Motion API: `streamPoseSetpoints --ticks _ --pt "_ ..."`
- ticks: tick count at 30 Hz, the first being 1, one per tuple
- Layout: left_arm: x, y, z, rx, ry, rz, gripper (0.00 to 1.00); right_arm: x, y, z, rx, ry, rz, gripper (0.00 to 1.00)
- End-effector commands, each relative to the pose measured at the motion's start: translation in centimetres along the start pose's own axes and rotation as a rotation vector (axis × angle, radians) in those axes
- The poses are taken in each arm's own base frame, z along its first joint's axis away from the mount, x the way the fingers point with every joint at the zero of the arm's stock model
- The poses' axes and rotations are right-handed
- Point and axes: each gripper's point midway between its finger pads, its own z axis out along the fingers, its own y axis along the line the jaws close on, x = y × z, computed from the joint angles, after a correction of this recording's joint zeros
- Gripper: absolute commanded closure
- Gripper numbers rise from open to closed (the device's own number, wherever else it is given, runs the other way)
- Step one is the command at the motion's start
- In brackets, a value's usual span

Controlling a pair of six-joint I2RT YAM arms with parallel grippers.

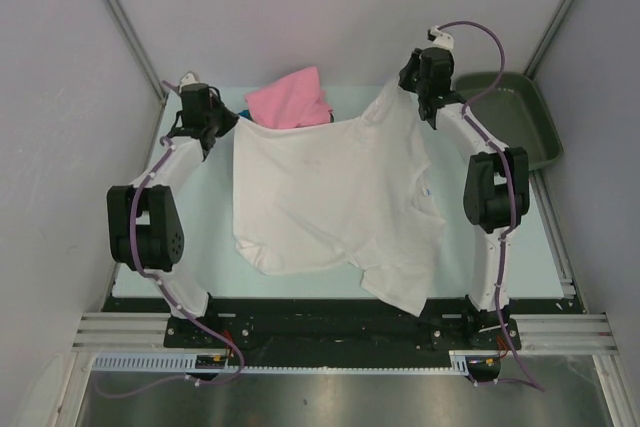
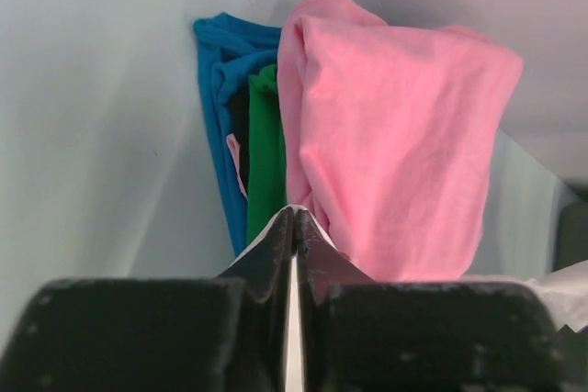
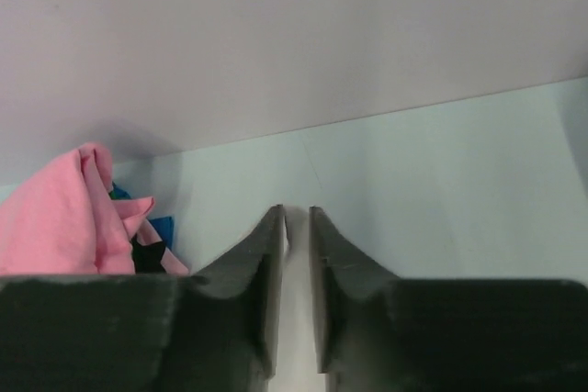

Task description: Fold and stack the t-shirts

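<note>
A large white t-shirt (image 1: 330,187) hangs spread between my two grippers, its lower hem draped toward the table's near edge. My left gripper (image 1: 232,124) (image 2: 296,213) is shut on its far left corner; a thin strip of white cloth (image 2: 294,319) shows between the fingers. My right gripper (image 1: 408,87) (image 3: 296,218) pinches the far right corner, with white cloth (image 3: 296,319) filling the narrow gap between its fingers. Behind the shirt lies a crumpled pile: a pink t-shirt (image 1: 290,97) (image 2: 395,135) (image 3: 55,218) on top, with teal-blue (image 2: 220,71), green (image 2: 265,153) and black (image 3: 147,254) ones beneath.
A dark grey-green plastic tray (image 1: 510,117) sits at the far right of the pale table (image 1: 200,247). Grey walls (image 1: 330,7) enclose the back and both sides. The arm bases stand on the rail at the near edge.
</note>
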Motion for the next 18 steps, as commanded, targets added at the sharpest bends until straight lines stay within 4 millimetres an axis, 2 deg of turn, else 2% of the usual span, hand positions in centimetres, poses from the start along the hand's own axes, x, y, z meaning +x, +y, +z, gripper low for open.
streamPoseSetpoints --ticks 1,2,3,4,5,6,7,8,9,10,11,12,13,14,15,16,17,18 --pt "-2.2 -1.4 0.7 0.044 -0.031 0.009 0.69 -0.7 0.9 1.3 -0.002 -0.023 -0.022 0.49" --pt "-2.2 -1.5 0.8 0.048 -0.030 0.009 0.42 -0.9 0.9 1.4 0.006 -0.033 -0.017 0.01" --pt "-2.5 -1.3 0.7 0.031 -0.041 0.007 0.04 -1.0 1.0 1.5 0.005 -0.041 -0.013 0.00" --pt "-2.7 -1.3 0.5 0.028 -0.047 0.004 0.00 -1.8 1.1 1.3 0.010 -0.069 -0.015 0.00" --pt "-2.8 -1.4 0.3 0.031 -0.051 0.005 0.00 -2.4 1.3 1.1 0.012 -0.085 -0.018 0.00" --pt "-3.7 -1.4 -0.7 0.021 -0.090 0.004 0.00 -3.0 1.3 0.8 0.027 -0.105 -0.023 0.00" --pt "-4.2 -1.4 -1.4 0.019 -0.107 0.003 0.00 -4.5 1.7 -0.2 0.026 -0.135 -0.030 0.00" --pt "-4.8 -1.7 -3.1 0.025 -0.134 0.001 0.00 -5.6 1.9 -1.0 0.028 -0.159 -0.031 0.00" --pt "-5.2 -1.8 -4.0 0.025 -0.154 0.000 0.00 -5.1 1.9 -1.6 0.029 -0.161 -0.037 0.00" --pt "-5.3 -1.8 -4.9 0.025 -0.159 -0.001 0.00 -5.6 2.0 -2.5 0.024 -0.174 -0.037 0.00" --pt "-5.9 -2.1 -6.9 0.036 -0.180 -0.004 0.00 -8.4 3.2 -5.0 -0.001 -0.225 -0.030 0.00" --pt "-5.3 -2.4 -7.8 0.052 -0.157 -0.015 0.00 -8.5 3.6 -6.1 -0.009 -0.221 -0.036 0.00" --pt "-4.9 -2.6 -8.7 0.072 -0.146 -0.019 0.00 -7.0 4.0 -7.4 -0.016 -0.188 -0.046 0.00" --pt "-4.3 -2.6 -10.4 0.089 -0.139 -0.035 0.00 -7.8 5.6 -10.2 -0.082 -0.177 -0.057 0.01" --pt "-2.9 -2.9 -11.3 0.118 -0.095 -0.037 0.00 -7.3 6.5 -11.7 -0.117 -0.152 -0.061 0.00" --pt "-2.1 -2.8 -12.1 0.129 -0.081 -0.042 0.00 -4.6 7.5 -12.9 -0.152 -0.081 -0.070 0.00" --pt "-0.8 -2.1 -13.7 0.133 -0.071 -0.046 0.00 -3.6 9.3 -15.5 -0.236 -0.017 -0.091 0.00" --pt "0.5 -1.7 -14.6 0.127 -0.045 -0.037 0.00 -2.2 10.0 -16.6 -0.256 0.032 -0.107 0.00"
